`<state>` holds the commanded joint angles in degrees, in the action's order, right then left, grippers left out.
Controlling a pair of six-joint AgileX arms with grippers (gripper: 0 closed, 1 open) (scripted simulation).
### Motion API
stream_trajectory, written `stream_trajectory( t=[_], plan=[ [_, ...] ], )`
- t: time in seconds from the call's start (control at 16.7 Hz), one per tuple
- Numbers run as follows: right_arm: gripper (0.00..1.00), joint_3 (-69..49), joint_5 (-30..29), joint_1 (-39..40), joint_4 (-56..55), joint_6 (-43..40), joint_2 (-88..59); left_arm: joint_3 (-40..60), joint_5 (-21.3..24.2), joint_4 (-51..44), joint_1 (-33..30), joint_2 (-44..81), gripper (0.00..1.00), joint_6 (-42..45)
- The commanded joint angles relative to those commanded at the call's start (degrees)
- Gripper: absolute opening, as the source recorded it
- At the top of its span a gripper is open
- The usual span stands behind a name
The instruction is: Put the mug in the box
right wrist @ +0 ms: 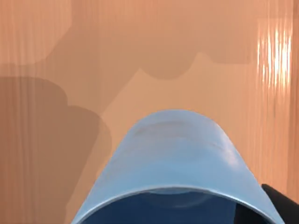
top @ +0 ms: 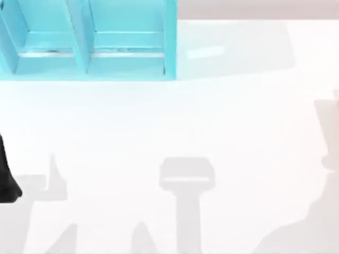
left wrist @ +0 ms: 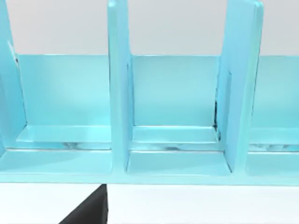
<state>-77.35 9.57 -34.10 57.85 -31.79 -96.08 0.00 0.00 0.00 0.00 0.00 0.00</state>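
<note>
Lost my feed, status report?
Mug close under right wrist camera, over an orange-brown surface. Left arm at table's left edge, facing cyan shelving.

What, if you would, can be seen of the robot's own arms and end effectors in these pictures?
Little of them appears. The left arm is a plain matte black, angular shape at the top view's left edge. A black angular piece of the left end effector and a black sliver of the right end effector carry no markings or cables.
</note>
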Motion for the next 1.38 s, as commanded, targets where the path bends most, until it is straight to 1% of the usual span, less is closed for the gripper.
stream_trajectory(
  t=[0.24,0.54,1.32,1.38],
  plan=[
    [0.00,5.95,-0.22,1.35,-7.71,1.21,-1.29,0.00,0.00,0.00,0.00,0.00,1.00,0.00],
    [0.00,6.82,-0.24,1.54,-8.73,1.43,-1.45,0.00,0.00,0.00,0.00,0.00,1.00,0.00],
    [0.98,6.82,-0.24,1.54,-8.73,1.43,-1.45,0.00,0.00,0.00,0.00,0.00,1.00,0.00],
    [1.00,6.82,-0.24,1.54,-8.73,1.43,-1.45,0.00,0.00,0.00,0.00,0.00,1.00,0.00]
  ],
)
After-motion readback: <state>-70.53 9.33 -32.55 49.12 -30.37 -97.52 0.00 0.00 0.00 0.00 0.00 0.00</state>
